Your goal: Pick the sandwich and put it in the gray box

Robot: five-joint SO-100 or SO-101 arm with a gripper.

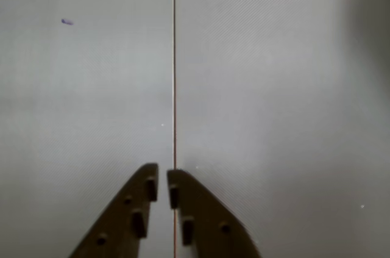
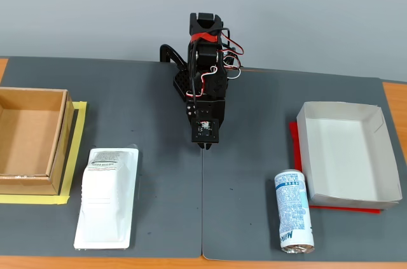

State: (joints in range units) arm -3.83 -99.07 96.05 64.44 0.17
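A plain pale gray wall (image 2: pixel 318 8) stands behind the table (image 2: pixel 394 94), orange-brown wood under dark gray mats (image 2: pixel 254 218); lighting is even.

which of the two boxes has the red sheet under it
The gray box, right of the gripper in the fixed view; the brown box sits on yellow.

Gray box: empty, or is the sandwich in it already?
Empty. The gray box shows only its bare floor in the fixed view; the sandwich lies flat on the mat, far left.

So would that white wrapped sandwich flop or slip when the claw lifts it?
The sandwich probably sags if lifted by one end, being long and flat. Its glossy plastic wrap looks slippery. It lies flat, so rolling seems unlikely.
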